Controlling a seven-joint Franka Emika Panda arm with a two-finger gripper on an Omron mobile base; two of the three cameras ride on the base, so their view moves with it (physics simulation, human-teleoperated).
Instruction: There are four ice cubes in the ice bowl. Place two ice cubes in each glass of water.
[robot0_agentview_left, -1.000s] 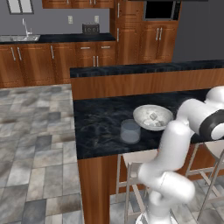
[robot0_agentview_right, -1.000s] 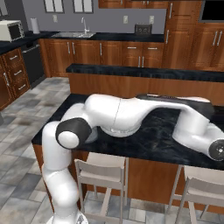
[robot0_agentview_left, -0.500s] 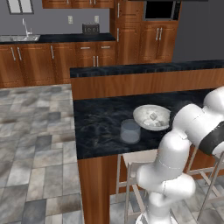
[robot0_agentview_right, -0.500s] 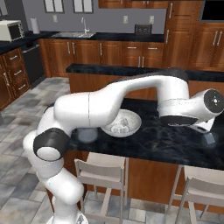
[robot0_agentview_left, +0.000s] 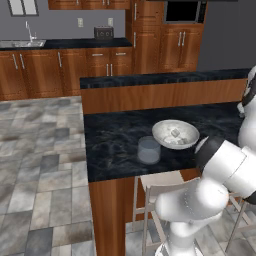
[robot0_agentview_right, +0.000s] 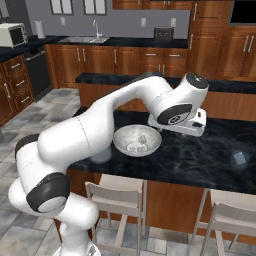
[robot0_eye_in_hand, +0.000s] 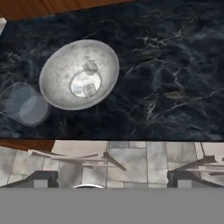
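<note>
The speckled grey-white ice bowl (robot0_eye_in_hand: 61, 87) sits on the dark marble counter, with two ice cubes (robot0_eye_in_hand: 90, 67) showing inside it. One bluish glass of water (robot0_eye_in_hand: 22, 104) stands just beside the bowl. From the sides I see the ice bowl (robot0_agentview_left: 175, 134) (robot0_agentview_right: 137, 141) and that glass of water (robot0_agentview_left: 149, 150). A second glass of water (robot0_agentview_right: 240, 159) stands far to the right on the counter. My gripper (robot0_eye_in_hand: 113, 181) hangs high above the counter's front edge, its tips wide apart and open, holding nothing. My white hand (robot0_agentview_right: 192, 124) hovers to the right of the bowl.
Wooden stools (robot0_agentview_right: 117, 192) (robot0_agentview_right: 231, 216) stand under the counter's front edge. A raised wooden ledge (robot0_agentview_left: 160, 95) runs along the back of the counter (robot0_agentview_left: 115, 140). Bare dark marble (robot0_agentview_right: 200, 155) lies between the bowl and the right-hand glass.
The arm has swung up and across, uncovering the bowl in the right base view, and the hand now hangs right of the bowl. The jaws stayed open. Bowl and glasses have not moved.
</note>
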